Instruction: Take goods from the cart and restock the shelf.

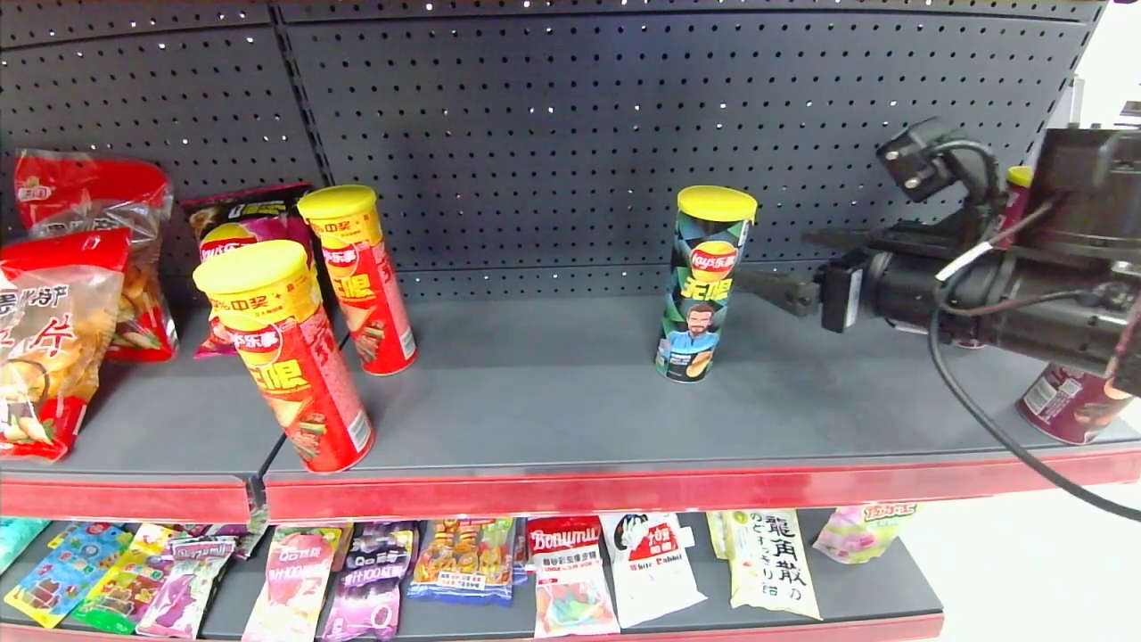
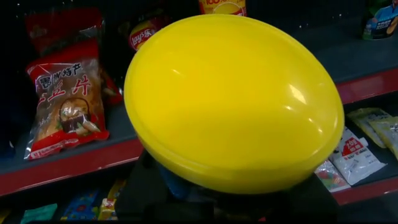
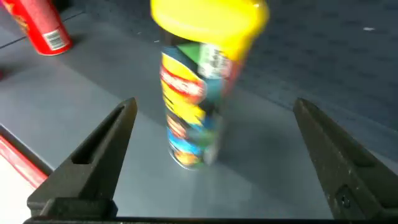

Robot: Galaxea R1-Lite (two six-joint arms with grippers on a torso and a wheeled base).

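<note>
A green-and-blue chip can (image 1: 704,285) with a yellow lid stands upright in the middle of the grey shelf (image 1: 553,401). My right gripper (image 1: 780,267) hovers just to its right at mid-can height, open, with both fingers pointing at it and apart from it. In the right wrist view the same can (image 3: 193,112) stands a little beyond the spread fingers (image 3: 93,162), centred between them. In the left wrist view the yellow lid (image 2: 233,99) of another can sits close up, hanging in front of the shelf's red edge (image 2: 367,84), held by my left gripper. Its body is hidden under the lid.
Two red chip cans (image 1: 290,357) (image 1: 361,276) and snack bags (image 1: 53,339) occupy the shelf's left part. A maroon can (image 1: 1070,406) stands at the far right behind my right arm. Bare shelf lies between the red cans and the green one. Candy bags (image 1: 570,571) line the lower shelf.
</note>
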